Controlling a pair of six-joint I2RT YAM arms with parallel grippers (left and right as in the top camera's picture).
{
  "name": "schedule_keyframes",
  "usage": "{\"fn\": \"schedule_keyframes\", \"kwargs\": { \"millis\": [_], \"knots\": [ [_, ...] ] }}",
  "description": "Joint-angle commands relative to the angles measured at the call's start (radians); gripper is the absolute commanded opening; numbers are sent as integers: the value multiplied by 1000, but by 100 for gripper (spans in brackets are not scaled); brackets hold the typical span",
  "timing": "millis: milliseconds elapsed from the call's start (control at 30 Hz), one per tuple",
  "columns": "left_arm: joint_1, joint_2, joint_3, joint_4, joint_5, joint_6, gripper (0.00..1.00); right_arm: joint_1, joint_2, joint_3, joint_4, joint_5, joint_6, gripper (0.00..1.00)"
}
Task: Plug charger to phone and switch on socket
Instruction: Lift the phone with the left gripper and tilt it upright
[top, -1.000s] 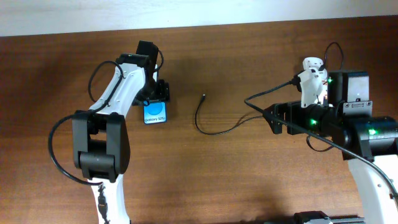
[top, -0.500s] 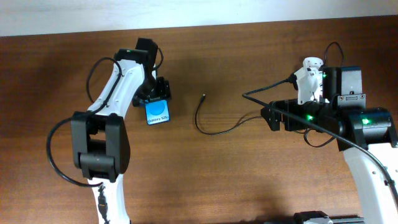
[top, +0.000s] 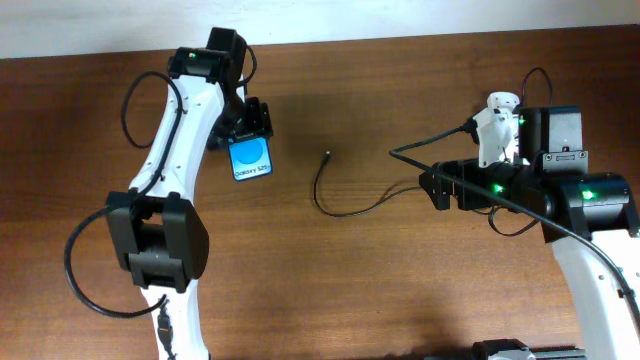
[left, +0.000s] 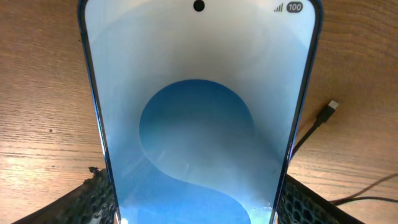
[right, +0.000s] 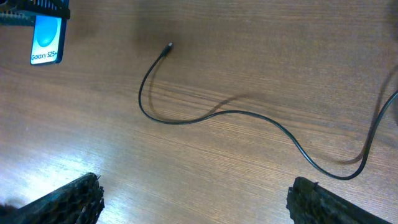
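the left gripper (top: 250, 138) is pinching the phone (top: 252, 162) by its long sides near the middle over the far-left part of the table (top: 330, 290). the screen faces up, the long axis runs far edge to near edge, and the free bottom end points at the near edge. the right gripper (right: 193, 190) is spread wide with nothing between its fingers. the charger (right: 140, 96) lies on the wood between the arms. its connector tip (top: 327, 156) sits left of the right claw, slightly toward the far edge and a bit closer to the phone. the last stretch runs roughly far-to-near, then curls right. since the right arm's free, i'd have you grab near the tip with it.
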Motion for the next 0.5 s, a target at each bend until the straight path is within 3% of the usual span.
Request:
{"fn": "schedule_keyframes", "kwargs": {
  "millis": [0, 67, 167, 333, 367, 467],
  "knots": [
    [6, -5, 29, -3, 43, -14, 39, 7, 4, 22, 0, -13, -2, 99],
    [6, -5, 29, -4, 45, -14, 25, 7, 4, 22, 0, -13, -2, 99],
    [6, -5, 29, -5, 45, -14, 13, 7, 4, 22, 0, -13, -2, 99],
    [6, -5, 29, -10, 64, -19, 5, 7, 4, 22, 0, -13, -2, 99],
    [6, -5, 29, -13, 64, -37, 0, 7, 4, 22, -1, -13, -2, 99],
    [8, -5, 29, -32, 63, -122, 0, 7, 4, 22, -3, -13, -2, 99]
  ]
}}
